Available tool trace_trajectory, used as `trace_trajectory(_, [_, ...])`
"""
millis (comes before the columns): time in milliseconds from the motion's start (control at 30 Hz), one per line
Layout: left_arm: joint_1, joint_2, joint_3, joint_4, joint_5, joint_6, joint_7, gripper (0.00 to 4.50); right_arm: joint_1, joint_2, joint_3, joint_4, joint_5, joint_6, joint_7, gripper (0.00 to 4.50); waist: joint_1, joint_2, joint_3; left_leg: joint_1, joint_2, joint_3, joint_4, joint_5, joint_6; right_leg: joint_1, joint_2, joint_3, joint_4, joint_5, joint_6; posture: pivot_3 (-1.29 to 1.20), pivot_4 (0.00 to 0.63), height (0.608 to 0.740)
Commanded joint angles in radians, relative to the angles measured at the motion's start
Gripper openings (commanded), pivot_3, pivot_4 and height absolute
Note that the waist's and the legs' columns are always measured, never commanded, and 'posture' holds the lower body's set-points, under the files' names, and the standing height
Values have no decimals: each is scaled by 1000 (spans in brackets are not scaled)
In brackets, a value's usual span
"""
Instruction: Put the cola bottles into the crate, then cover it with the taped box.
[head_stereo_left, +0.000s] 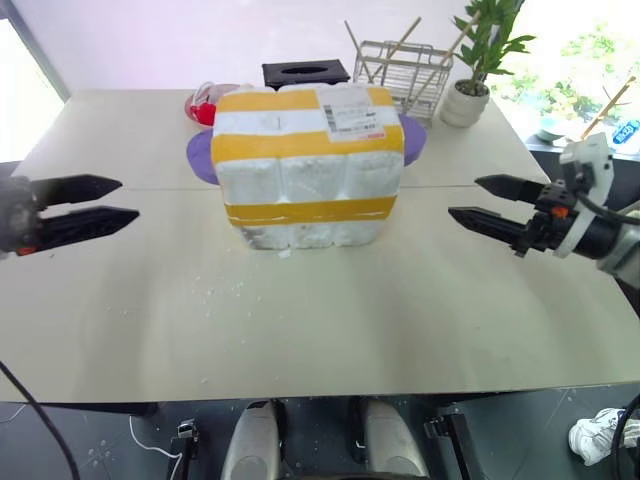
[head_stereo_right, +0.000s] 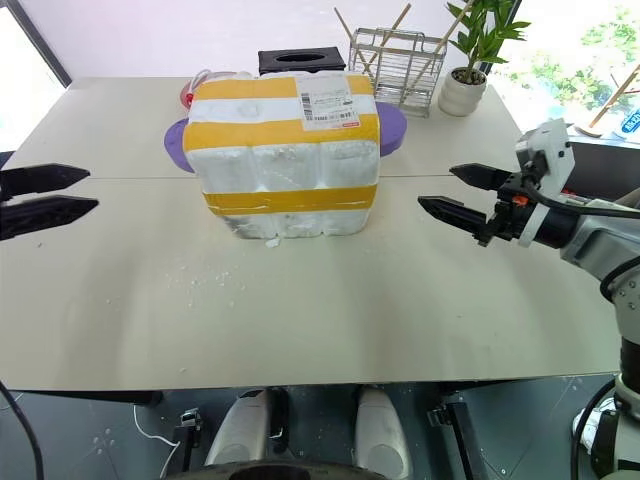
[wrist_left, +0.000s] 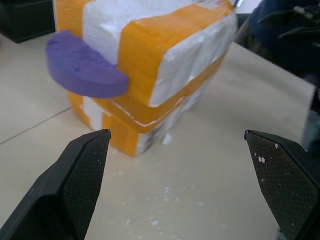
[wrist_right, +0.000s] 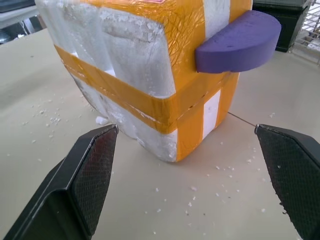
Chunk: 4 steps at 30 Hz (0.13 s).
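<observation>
the left gripper (head_stereo_left: 118, 200) is held spread wide with nothing between its two black fingers, level above the table (head_stereo_left: 300, 330) at the robot's left, and the right gripper (head_stereo_left: 480, 200) is likewise spread and empty at the robot's right. between them, and apart from both, the taped box (head_stereo_left: 305, 140) is seen seated on the table, its thin yellow band of tape visible above its lower edge; the box is set upright near the table's middle, its long axis running left to right, so that one short end is turned to each gripper. the fingertips of both are pointed inward at those ends, and the two gaps are judged about alike, so neither arm is clearly the nearer. no cola bottles are visible; whether they are inside the covered crate cannot be told. a purple foam piece (wrist_right: 235, 40) is seen jutting from each short end of the box. white crumbs (head_stereo_left: 225, 290) are scattered on the table in front. by how things lie, the covering step is judged done, with only a clear withdrawal of the arms left.
</observation>
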Motion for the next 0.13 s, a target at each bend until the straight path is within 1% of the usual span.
trace_trajectory(33, [-1, 55, -23, 47, 28, -78, -30, 4478, -32, -20, 6, 0, -5, -35, 63, 4500, -6, 0, 0, 0, 0, 0, 0, 0, 0, 0, 0, 0, 0, 0, -1, 0, 150, 740])
trace_trajectory(133, [-36, 79, -46, 99, 31, -99, -29, 4478, -59, -5, 12, 18, -14, -40, 57, 4500, -10, 0, 0, 0, 0, 0, -1, 0, 0, -1, 0, 0, 0, -1, -1, 0, 150, 740])
